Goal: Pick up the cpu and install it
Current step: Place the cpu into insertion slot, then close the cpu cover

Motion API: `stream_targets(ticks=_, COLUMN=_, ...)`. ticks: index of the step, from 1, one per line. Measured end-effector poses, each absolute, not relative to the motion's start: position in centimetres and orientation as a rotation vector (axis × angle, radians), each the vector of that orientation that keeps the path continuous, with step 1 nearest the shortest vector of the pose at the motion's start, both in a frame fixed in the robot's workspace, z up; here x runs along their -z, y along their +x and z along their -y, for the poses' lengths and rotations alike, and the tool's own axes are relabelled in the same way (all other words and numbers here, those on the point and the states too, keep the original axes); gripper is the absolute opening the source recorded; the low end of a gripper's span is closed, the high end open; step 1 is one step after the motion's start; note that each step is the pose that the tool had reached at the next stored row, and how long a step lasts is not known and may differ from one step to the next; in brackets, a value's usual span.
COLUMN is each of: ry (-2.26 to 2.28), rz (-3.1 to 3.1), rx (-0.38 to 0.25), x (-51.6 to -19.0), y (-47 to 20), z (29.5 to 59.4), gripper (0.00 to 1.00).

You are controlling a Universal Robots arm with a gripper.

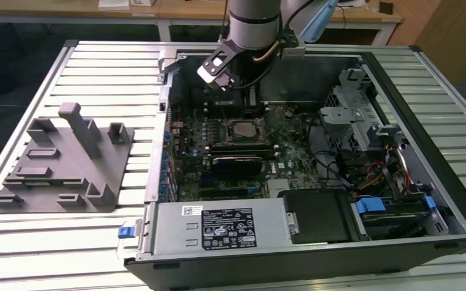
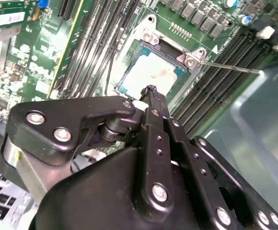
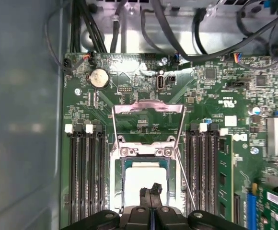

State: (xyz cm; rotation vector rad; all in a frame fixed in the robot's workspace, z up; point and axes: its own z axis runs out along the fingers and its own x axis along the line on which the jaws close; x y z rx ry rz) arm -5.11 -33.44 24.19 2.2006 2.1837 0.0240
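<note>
Hovers with the hand [image 3: 151, 189] pinched narrow, gripping nothing. Points down at the cpu [image 3: 138, 181], lying in the open socket [image 3: 144, 152] just beneath the hand.

One cpu [image 3: 144, 178], seated in one socket [image 3: 139, 152]. White slot latches [image 3: 88, 128]: four, two on each side of the socket. One coin cell [image 3: 99, 77] near the socket, on the one motherboard [image 3: 129, 96]. One claw [image 3: 151, 189] over the socket, on one arm [image 1: 253, 24]. One open computer case [image 1: 298, 260] around the socket, one power supply [image 1: 216, 227] inside it. One grey fixture block [image 1: 59, 163] well apart from the socket, toward the exterior view's left. One bench [image 1: 95, 73].
</note>
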Motion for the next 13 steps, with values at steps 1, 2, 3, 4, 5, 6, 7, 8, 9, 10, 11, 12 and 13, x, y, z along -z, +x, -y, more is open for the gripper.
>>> stream_targets(ticks=1, ry=2.201, rz=-2.184, rx=-0.024, x=-24.44, y=-5.11, z=33.44, gripper=0.11)
stream_targets(ticks=2, ry=2.201, rz=-2.184, rx=-0.024, x=-24.66, y=-5.11, z=33.44, gripper=0.11)
stream_targets(ticks=3, ry=2.201, rz=-2.184, rx=-0.024, x=-24.86, y=-5.11, z=33.44, gripper=0.11)
stream_targets(ticks=4, ry=2.201, rz=-2.184, rx=-0.024, x=-24.99, y=-5.11, z=33.44, gripper=0.11)
stream_targets(ticks=5, ry=2.201, rz=-2.184, rx=-0.024, x=-25.01, y=-5.11, z=33.43, gripper=0.11)
stream_targets(ticks=6, ry=2.201, rz=-2.184, rx=-0.024, x=-25.01, y=-5.1, z=33.43, gripper=0.11)
stream_targets(ticks=7, ry=2.201, rz=-2.184, rx=-0.024, x=-25.09, y=-5.11, z=33.44, gripper=0.11)
stream_targets(ticks=8, ry=2.201, rz=-2.184, rx=-0.024, x=-25.16, y=-5.11, z=33.44, gripper=0.11)
stream_targets(ticks=9, ry=2.201, rz=-2.184, rx=-0.024, x=-25.16, y=-5.11, z=33.43, gripper=0.11)
stream_targets(ticks=10, ry=2.201, rz=-2.184, rx=-0.024, x=-25.17, y=-5.11, z=33.44, gripper=0.11)
stream_targets(ticks=11, ry=2.201, rz=-2.184, rx=-0.024, x=-25.18, y=-5.11, z=33.44, gripper=0.11)
stream_targets(ticks=12, ry=2.201, rz=-2.184, rx=-0.024, x=-25.18, y=-5.11, z=33.44, gripper=0.11)
stream_targets(ticks=13, ry=2.201, rz=-2.184, rx=-0.024, x=-25.19, y=-5.11, z=33.44, gripper=0.11)
